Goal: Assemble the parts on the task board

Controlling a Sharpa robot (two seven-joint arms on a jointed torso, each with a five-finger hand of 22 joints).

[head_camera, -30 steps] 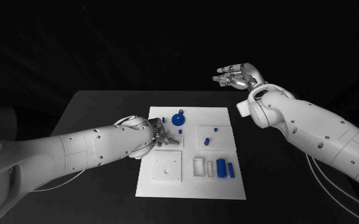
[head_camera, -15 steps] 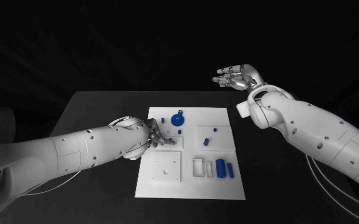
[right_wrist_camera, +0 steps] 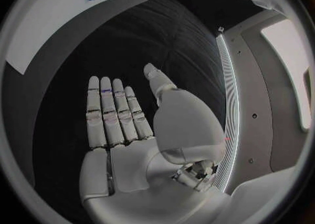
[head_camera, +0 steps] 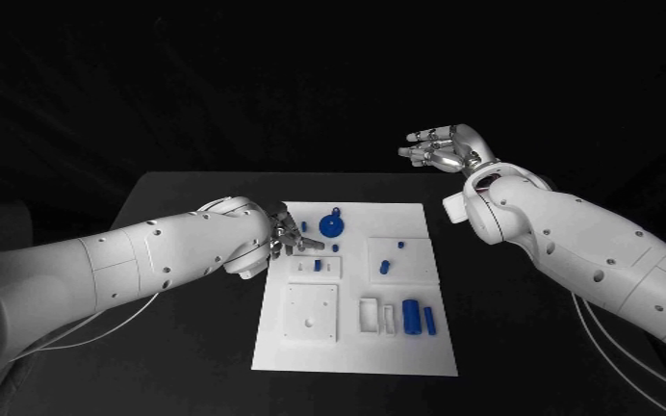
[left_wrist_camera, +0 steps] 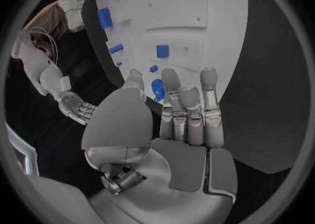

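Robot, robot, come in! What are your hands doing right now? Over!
Left hand open, at the task board left edge. Right hand open, raised beyond table. Blue parts lying on board. Nothing blocking.

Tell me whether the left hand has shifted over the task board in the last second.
Yes. The left hand has drawn back off the small square block it covered, toward the task board's far left edge, uncovering a small blue part.

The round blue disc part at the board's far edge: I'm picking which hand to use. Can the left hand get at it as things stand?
Probably yes. The left hand hovers open just beside the round blue disc part on the white task board, with nothing between them.
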